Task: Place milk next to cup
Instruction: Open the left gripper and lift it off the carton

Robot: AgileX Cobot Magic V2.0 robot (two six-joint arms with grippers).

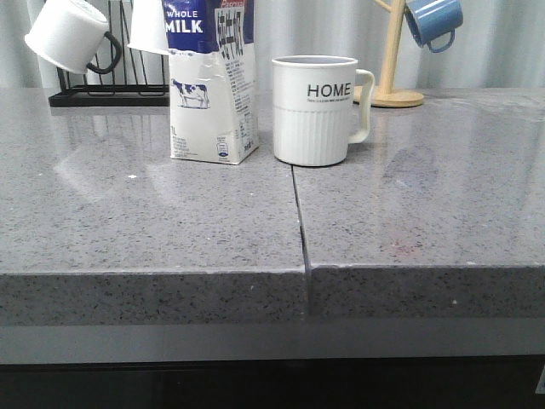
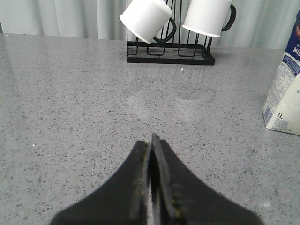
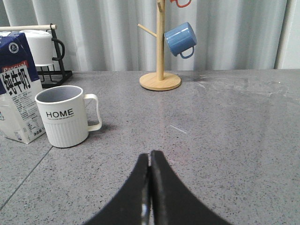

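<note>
The milk carton (image 1: 211,81), white with a dark blue top, stands upright on the grey counter just left of the white HOME cup (image 1: 315,109), a small gap between them. The carton's edge shows in the left wrist view (image 2: 285,93), and carton (image 3: 18,89) and cup (image 3: 64,115) show in the right wrist view. My left gripper (image 2: 151,140) is shut and empty, high over bare counter, well away from the carton. My right gripper (image 3: 150,157) is shut and empty, over the counter to the right of the cup. Neither gripper shows in the front view.
A black rack (image 1: 106,94) with white black-handled mugs (image 1: 68,34) stands at the back left. A wooden mug tree (image 1: 393,60) with a blue mug (image 1: 434,21) stands at the back right. A seam (image 1: 300,217) runs through the counter's middle to its front edge.
</note>
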